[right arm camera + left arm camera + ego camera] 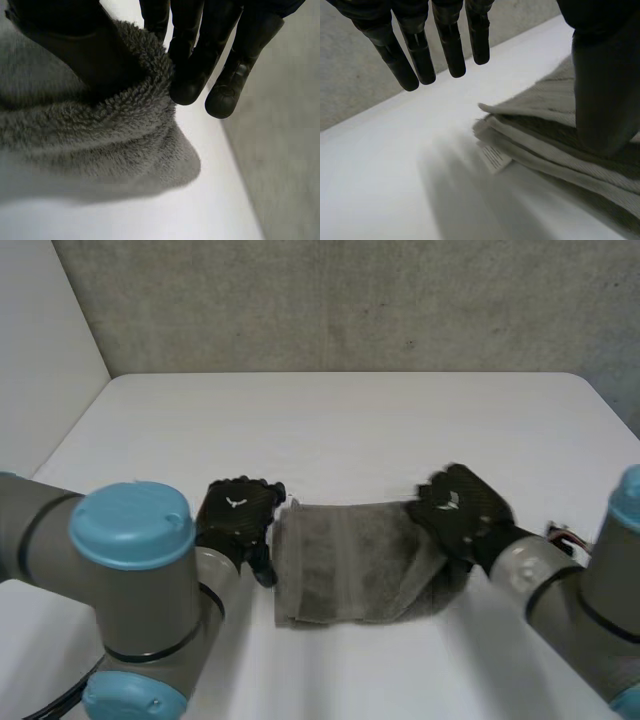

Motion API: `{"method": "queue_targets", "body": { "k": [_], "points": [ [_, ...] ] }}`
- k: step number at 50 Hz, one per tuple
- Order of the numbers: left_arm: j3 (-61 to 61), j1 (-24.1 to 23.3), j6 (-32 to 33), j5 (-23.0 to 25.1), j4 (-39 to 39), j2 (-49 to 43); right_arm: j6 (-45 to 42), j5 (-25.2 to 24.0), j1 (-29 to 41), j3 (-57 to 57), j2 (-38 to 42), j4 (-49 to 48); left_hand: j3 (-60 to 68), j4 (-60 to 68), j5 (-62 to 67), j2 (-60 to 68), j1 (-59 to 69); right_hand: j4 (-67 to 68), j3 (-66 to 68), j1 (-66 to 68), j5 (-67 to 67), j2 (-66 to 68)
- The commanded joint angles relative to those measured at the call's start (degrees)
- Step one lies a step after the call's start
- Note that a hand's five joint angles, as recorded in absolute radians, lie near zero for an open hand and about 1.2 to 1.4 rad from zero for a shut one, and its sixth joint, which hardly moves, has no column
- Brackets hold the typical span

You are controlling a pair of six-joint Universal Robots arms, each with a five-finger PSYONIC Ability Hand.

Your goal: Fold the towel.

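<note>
Now pinches the right end of the folded towel (345,565) on the table (330,430) with the right hand (465,510); moves the raised left hand (235,518) beside its left edge, fingers straight.

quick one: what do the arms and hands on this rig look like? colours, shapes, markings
The left arm and right arm are thick grey tubes with round light-blue joint caps. The left hand and right hand are matte black, each with a small white mark on its back. The fingers are black segmented rods with rounded tips.
</note>
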Motion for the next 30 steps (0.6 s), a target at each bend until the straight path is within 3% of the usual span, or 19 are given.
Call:
{"method": "queue_targets", "body": {
  "k": [1, 7, 12, 13, 14, 16, 20, 23, 30],
  "points": [
    [-2.92, 6.99, -0.04, 0.25, 0.05, 8.53, -1.75, -0.26, 16.43, -12.71, 7.60, 2.80, -3.26, -2.73, -13.68, -2.77, -2.84, 3.04, 3.21, 5.61, 3.54, 6.39],
    [-3.89, 11.39, -0.21, 0.78, 0.22, 13.11, -5.70, -1.84, 25.41, -20.80, 18.60, 7.00, -3.43, -2.90, -13.84, -2.93, -3.01, 3.04, 3.21, 5.61, 3.54, 6.39],
    [-4.33, 12.28, -0.21, 0.87, 0.31, 13.91, -6.59, -2.90, 26.31, -23.10, 22.57, 9.74, -3.43, -2.90, -13.84, -2.93, -3.01, 3.04, 3.21, 5.61, 3.54, 6.39],
    [-4.42, 12.28, -0.21, 1.05, 0.31, 13.83, -6.06, -2.90, 26.13, -23.10, 22.58, 9.22, -3.43, -2.90, -13.84, -2.93, -3.01, -6.06, -5.89, -3.49, -5.56, -2.71],
    [-4.42, 12.28, -0.21, 1.05, 0.31, 13.82, -6.06, -2.90, 26.13, -23.10, 22.58, 9.22, -3.43, -2.90, -13.84, -2.93, -3.01, -6.15, -5.98, -3.58, -5.65, -2.80],
    [-4.51, 12.37, -0.21, 1.05, 0.66, 13.74, -3.52, -2.28, 26.04, -21.79, 21.36, 7.56, -3.43, -2.90, -13.84, -2.93, -3.01, -49.81, -49.64, -47.24, -49.32, -46.47],
    [-3.98, 12.02, -0.21, 1.31, 0.75, 12.95, 0.95, -2.28, 24.56, -18.73, 15.67, 6.15, -3.60, -3.07, -14.01, -3.10, -3.18, -54.74, -54.57, -52.17, -54.24, -51.40],
    [-3.11, 11.49, -0.30, 2.36, 0.84, 11.90, 6.75, -2.28, 21.57, -15.12, 10.12, 4.04, -3.60, -3.07, -14.01, -3.10, -3.18, -66.96, -66.79, -64.39, -66.46, -63.61],
    [1.38, 7.62, -2.41, 4.39, 0.84, 8.11, 19.17, -2.19, 17.60, -9.83, 2.54, 1.66, -3.60, -3.07, -14.01, -3.10, -3.18, -66.96, -66.79, -64.39, -66.46, -63.61]
  ]
}}
